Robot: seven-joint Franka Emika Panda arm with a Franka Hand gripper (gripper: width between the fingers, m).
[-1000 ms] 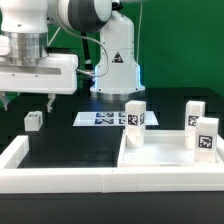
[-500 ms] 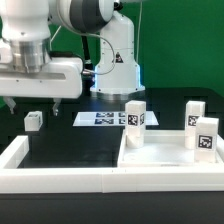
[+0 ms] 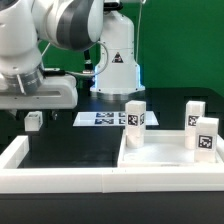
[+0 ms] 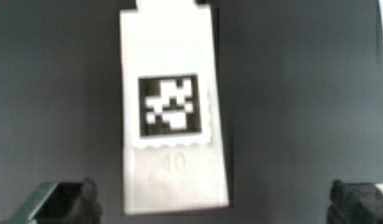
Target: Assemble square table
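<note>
A white table leg [image 4: 174, 110] with a black-and-white tag lies flat on the black table, and one end of it sits between my fingers. My gripper [image 4: 211, 205] is open and empty, with a finger [image 4: 63, 203] on each side of the leg and neither touching it. In the exterior view the gripper [image 3: 33, 108] hangs just above this leg [image 3: 33, 120] at the left. The square top [image 3: 160, 160], white with a raised rim, lies at the right. Three tagged legs stand on it: one [image 3: 134, 115] at its left corner and two [image 3: 204, 138] at the right.
The marker board [image 3: 98, 118] lies flat behind the middle of the table. A long white border wall [image 3: 60, 178] runs along the front and up the left side. The robot base [image 3: 115, 60] stands at the back.
The arm has come down, so the gripper now sits right over the lone leg at the left. Nothing else has moved.
</note>
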